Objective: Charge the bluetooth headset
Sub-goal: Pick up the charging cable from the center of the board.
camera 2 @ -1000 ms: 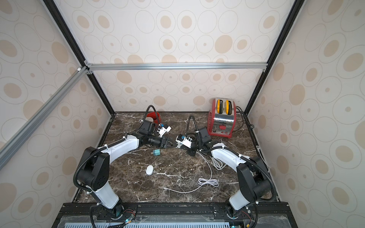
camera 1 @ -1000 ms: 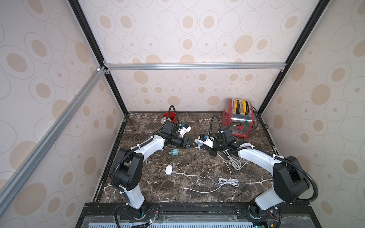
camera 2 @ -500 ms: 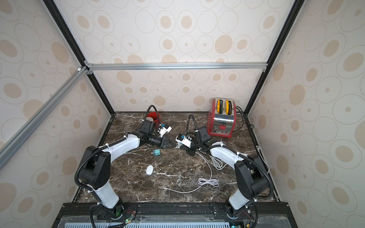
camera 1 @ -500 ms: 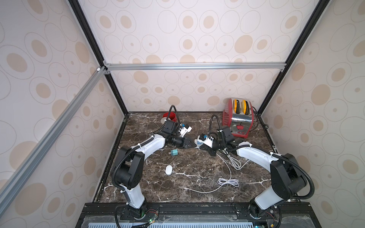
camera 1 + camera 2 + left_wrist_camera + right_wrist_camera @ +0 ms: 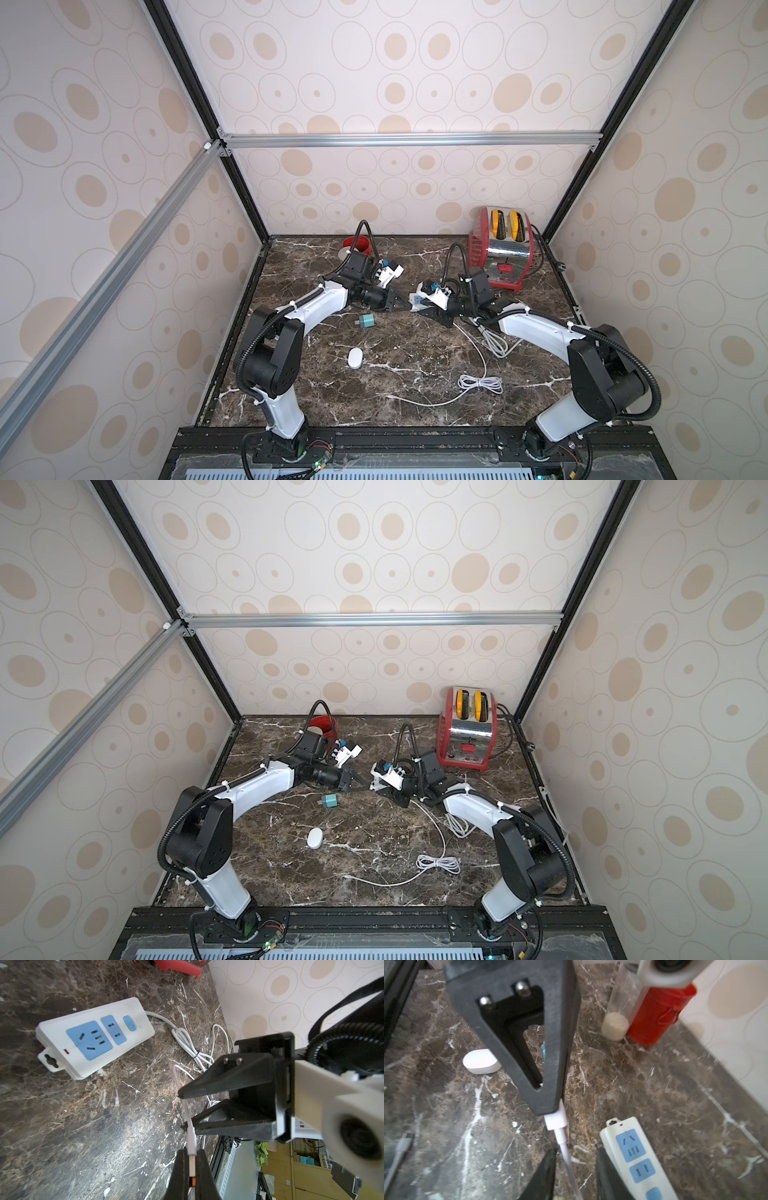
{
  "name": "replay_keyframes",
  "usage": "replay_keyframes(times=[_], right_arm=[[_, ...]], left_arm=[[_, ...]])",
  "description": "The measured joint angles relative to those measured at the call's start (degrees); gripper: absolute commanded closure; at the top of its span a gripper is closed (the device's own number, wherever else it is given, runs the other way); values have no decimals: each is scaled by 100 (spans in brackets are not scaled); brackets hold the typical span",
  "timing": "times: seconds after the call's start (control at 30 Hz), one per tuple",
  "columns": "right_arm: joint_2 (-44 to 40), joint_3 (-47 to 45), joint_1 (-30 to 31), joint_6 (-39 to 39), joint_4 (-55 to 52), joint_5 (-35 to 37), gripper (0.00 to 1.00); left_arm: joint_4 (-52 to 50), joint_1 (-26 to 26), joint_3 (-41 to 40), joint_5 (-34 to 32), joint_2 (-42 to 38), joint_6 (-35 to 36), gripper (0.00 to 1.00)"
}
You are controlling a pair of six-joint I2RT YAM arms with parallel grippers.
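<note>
Step in hand, as judged: passing the USB plug (image 5: 192, 1164) of the white cable (image 5: 478, 380) from one arm to the other. The left end effector (image 5: 192, 1153) is pinching that plug by its white plastic housing, whose metal end points back toward the wrist. The right end effector (image 5: 575, 1150) stands spread, with the cable running loose between its jaws. To do this well, the left pinch should hold firm while the right backs off along the cable line without snagging it. The buried metal end will probably need a regrasp before any insertion. Pose: the 2 arms reach low over the middle of the table (image 5: 415, 415), forearms stretched inward and end effectors almost tip to tip, roughly level. The bluetooth headset (image 5: 355, 358) lies flat on the table, well apart from both end effectors on the robot's side of the teal adapter (image 5: 366, 320) — untouched. The power strip (image 5: 93, 1036) lies near the right arm.
</note>
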Motion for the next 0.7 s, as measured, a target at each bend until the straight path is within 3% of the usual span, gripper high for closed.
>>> replay_keyframes(times=[0.2, 0.3, 0.47, 0.7], right_arm=[[-140, -1034, -243, 260, 2144, -81, 52], [118, -1047, -358, 466, 3281, -260, 58], [741, -1025, -367, 833, 4946, -555, 58], [992, -837, -367, 909, 5464, -1110, 67]], left_arm=[[-273, 164, 470, 186, 114, 114, 100], [-472, 306, 743, 304, 173, 208, 100], [-669, 487, 929, 527, 175, 306, 100], [-841, 557, 953, 699, 192, 369, 100]])
